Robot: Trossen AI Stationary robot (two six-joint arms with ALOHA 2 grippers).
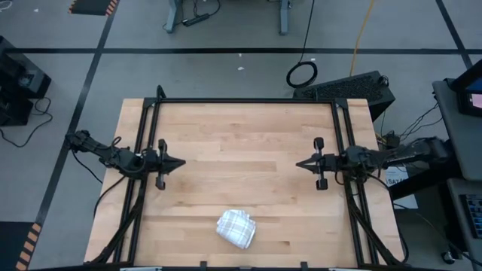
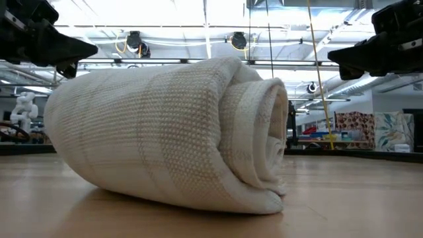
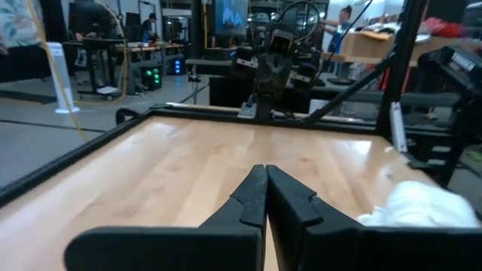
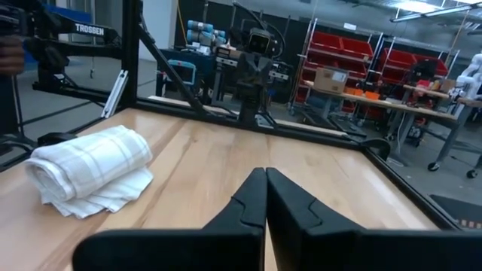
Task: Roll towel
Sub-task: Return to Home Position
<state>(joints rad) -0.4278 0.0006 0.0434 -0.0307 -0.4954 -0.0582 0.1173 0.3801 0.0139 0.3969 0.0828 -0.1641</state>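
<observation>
The white towel (image 1: 236, 228) with a faint grey check lies rolled up on its side on the wooden table near the front edge, close to the middle. In the low view (image 2: 172, 132) the spiral end of the roll faces right. It also shows in the right wrist view (image 4: 90, 169) and the left wrist view (image 3: 422, 205). My left gripper (image 1: 181, 162) hovers shut at the table's left side, and my right gripper (image 1: 299, 163) hovers shut at the right side. Both are far from the towel and empty.
A black metal frame (image 1: 245, 101) runs along the table's far edge and down both sides. Bare wood lies between the two grippers and beyond the towel. People and shelving show in the room behind the table.
</observation>
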